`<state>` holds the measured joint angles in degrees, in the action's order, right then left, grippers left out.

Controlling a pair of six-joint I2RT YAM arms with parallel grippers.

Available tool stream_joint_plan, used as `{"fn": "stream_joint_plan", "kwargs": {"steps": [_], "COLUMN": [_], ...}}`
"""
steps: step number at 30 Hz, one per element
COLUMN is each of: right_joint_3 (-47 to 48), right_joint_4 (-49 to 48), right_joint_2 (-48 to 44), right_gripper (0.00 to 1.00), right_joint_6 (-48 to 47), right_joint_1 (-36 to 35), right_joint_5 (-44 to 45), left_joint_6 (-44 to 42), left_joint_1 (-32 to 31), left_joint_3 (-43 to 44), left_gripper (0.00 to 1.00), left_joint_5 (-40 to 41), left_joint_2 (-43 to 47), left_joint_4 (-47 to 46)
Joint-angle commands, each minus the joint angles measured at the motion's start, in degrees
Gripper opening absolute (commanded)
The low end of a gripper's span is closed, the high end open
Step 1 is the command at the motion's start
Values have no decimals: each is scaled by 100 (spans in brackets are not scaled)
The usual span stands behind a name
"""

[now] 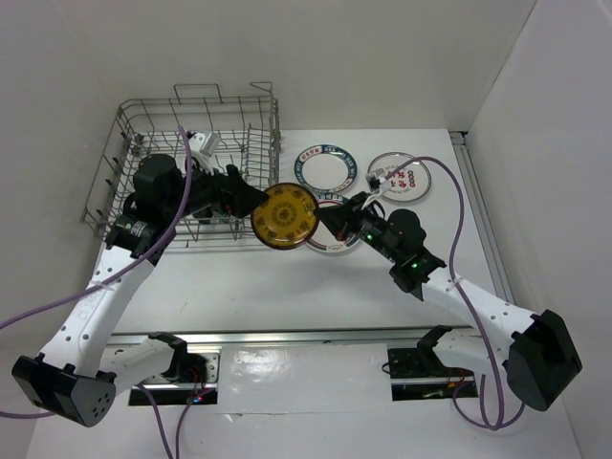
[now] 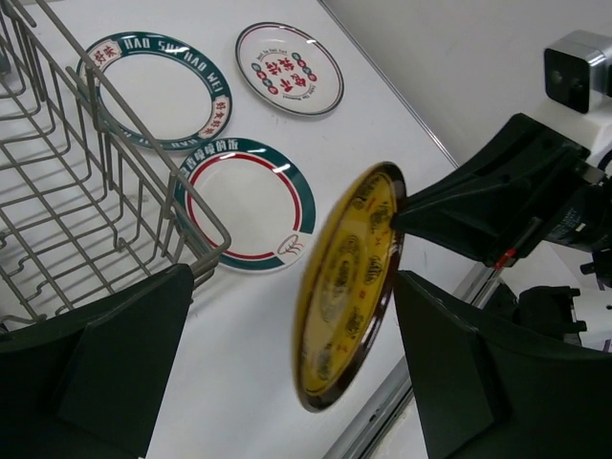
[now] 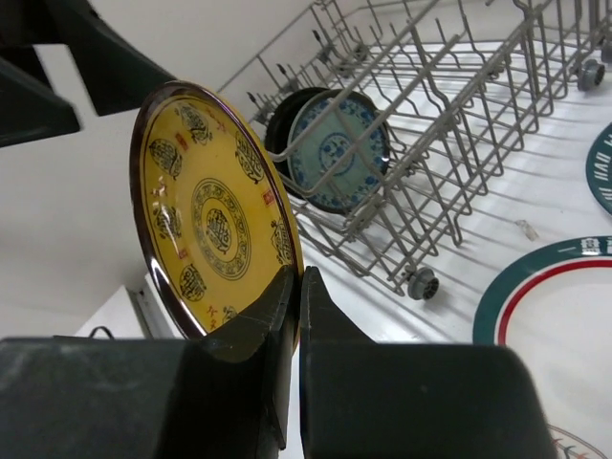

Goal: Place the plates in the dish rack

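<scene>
On the white table (image 1: 239,282), boxed by plain white walls (image 1: 382,57) at the back and both sides, we see the grey wire dish rack (image 1: 275,124) sitting far left. The table surface is glossy white. An aluminium rail (image 1: 316,337) runs along its near edge, and another runs along the right edge. Purple cables (image 1: 459,206) loop over both arms.

The right gripper (image 3: 298,282) is clamped on the lower rim of the yellow plate (image 3: 215,206), holding it on edge in the air just off the rack's near right corner. The left gripper (image 2: 287,282) is spread wide, one finger on each side of that plate. The rack-side finger (image 2: 105,373) is clear of it; we can't tell whether the other touches.

Inside the rack, a black plate (image 3: 277,124) and a teal patterned plate (image 3: 339,158) stand upright between the tines, one against the other, with the teal one in front in the right wrist view.

Three plates lie flat on the table right of the rack. The green-lettered plate (image 2: 158,91) is just beside the rack wall, and the green-and-red-ringed plate (image 2: 247,206) is just beside it, nearer the arms. The red-marked plate (image 2: 290,69) lies further right, apart from both.
</scene>
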<state>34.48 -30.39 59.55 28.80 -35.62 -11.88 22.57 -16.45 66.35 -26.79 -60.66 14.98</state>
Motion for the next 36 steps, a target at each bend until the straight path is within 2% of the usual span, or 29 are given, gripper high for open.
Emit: {"fn": "stream_joint_plan", "kwargs": {"steps": [1,4,6,7,13,16,20,21,23,24,25,26,27,28,29,32,33,35,36], "right_joint_3": [419,542,612,613,815,876,876,876,928,929,929,929,929,877,876,824,763,675,613], "right_joint_4": [-608,-669,-670,-670,-775,-863,-969,-969,-916,-916,-916,-864,-863,-776,-697,-337,-240,-55,-55], "right_joint_2": [135,250,302,303,356,408,469,470,470,531,531,531,531,531,479,348,347,189,189], "right_gripper": [0,0,0,0,0,0,0,0,0,22,56,84,100,100,100,100,100,100,100], "right_joint_6": [-261,-261,-261,-261,-129,2,65,65,65,65,65,117,117,117,117,-101,-102,-181,-234], "right_joint_1": [-68,-68,-68,-68,-16,37,37,37,37,37,37,37,37,37,37,90,90,90,90], "right_joint_5": [221,274,326,327,72,10,-51,-51,-122,-122,-61,-8,-7,-7,62,238,300,300,300], "left_joint_6": [-95,-147,-200,-200,-200,-200,-200,-200,-200,-148,-147,-147,-147,-147,-86,-34,-85,-235,-548], "left_joint_1": [-60,-60,-60,-60,-60,-60,-60,-60,-60,-60,-60,-60,-60,-60,-121,-201,-253,-254,-254], "left_joint_3": [247,247,247,247,247,247,309,309,370,370,370,370,370,370,431,694,756,871,949], "left_gripper": [99,94,83,80,80,71,35,16,1,0,0,0,0,0,0,0,0,0,0], "left_joint_5": [-239,-292,-292,-362,-362,-362,-362,-362,-267,-179,-73,258,540,873,1764,3367,4443,5599,6702], "left_joint_2": [20,20,20,-41,-165,-165,-218,-218,-148,-95,-34,45,281,431,598,1179,1275,1347,1294], "left_joint_4": [-189,-189,-189,-189,-136,-136,-136,-136,-83,-83,-31,-31,-31,-31,91,338,426,497,497]}}
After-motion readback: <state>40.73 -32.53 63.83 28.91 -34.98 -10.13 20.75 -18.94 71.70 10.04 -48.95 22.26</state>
